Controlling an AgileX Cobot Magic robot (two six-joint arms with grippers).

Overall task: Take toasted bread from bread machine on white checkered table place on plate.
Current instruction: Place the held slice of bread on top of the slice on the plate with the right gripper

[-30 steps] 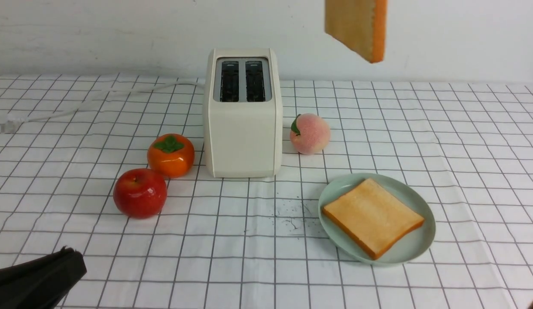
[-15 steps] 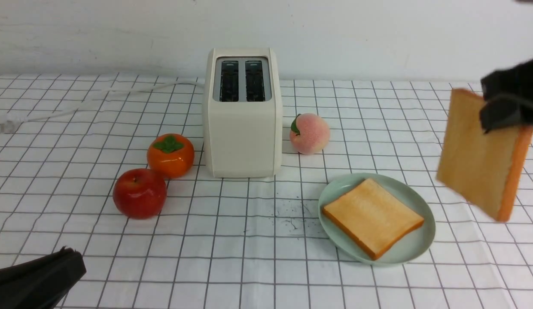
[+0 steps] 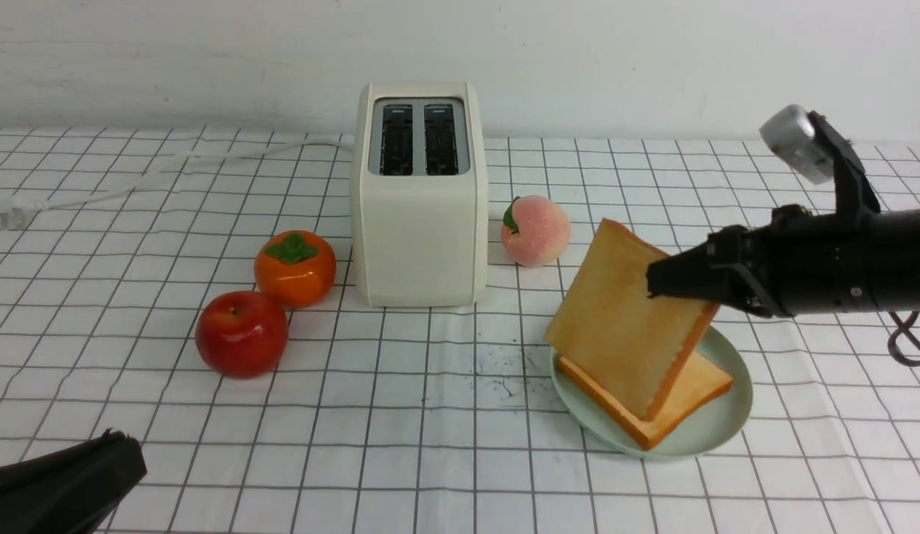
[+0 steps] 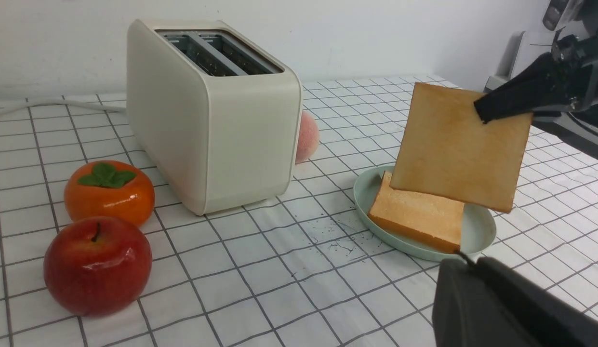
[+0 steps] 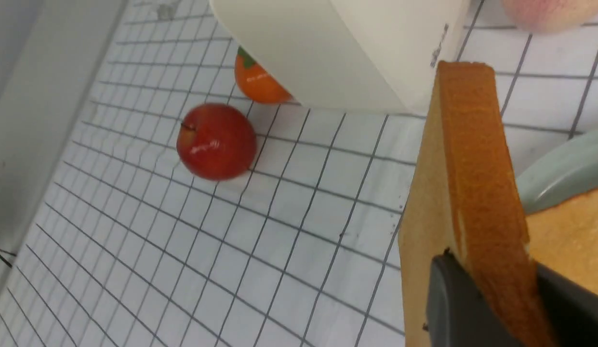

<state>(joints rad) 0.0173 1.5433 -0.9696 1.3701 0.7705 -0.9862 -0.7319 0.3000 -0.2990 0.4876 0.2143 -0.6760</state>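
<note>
My right gripper (image 3: pixel 671 282) is shut on the upper corner of a slice of toasted bread (image 3: pixel 623 319). The slice hangs steeply tilted over the pale green plate (image 3: pixel 730 426). Another slice (image 3: pixel 697 389) lies flat on that plate, and I cannot tell whether the two touch. In the right wrist view the crust edge (image 5: pixel 472 168) runs up between the black fingers (image 5: pixel 453 299). The cream bread machine (image 3: pixel 419 222) stands on the white checkered table (image 3: pixel 430 460) with both slots empty. My left gripper (image 3: pixel 122 456) hangs well above the table at the near left, shut with nothing in it (image 4: pixel 465 262).
A red apple (image 3: pixel 241 334) and an orange persimmon (image 3: pixel 294 267) sit left of the bread machine. A peach (image 3: pixel 535 230) sits to its right, just behind the plate. The white cord (image 3: pixel 170 174) trails off to the far left. Dark crumbs (image 3: pixel 504 374) lie beside the plate.
The right arm has carried the slice from high above, down the right side, then left to just over the plate. The left gripper has stayed put.
</note>
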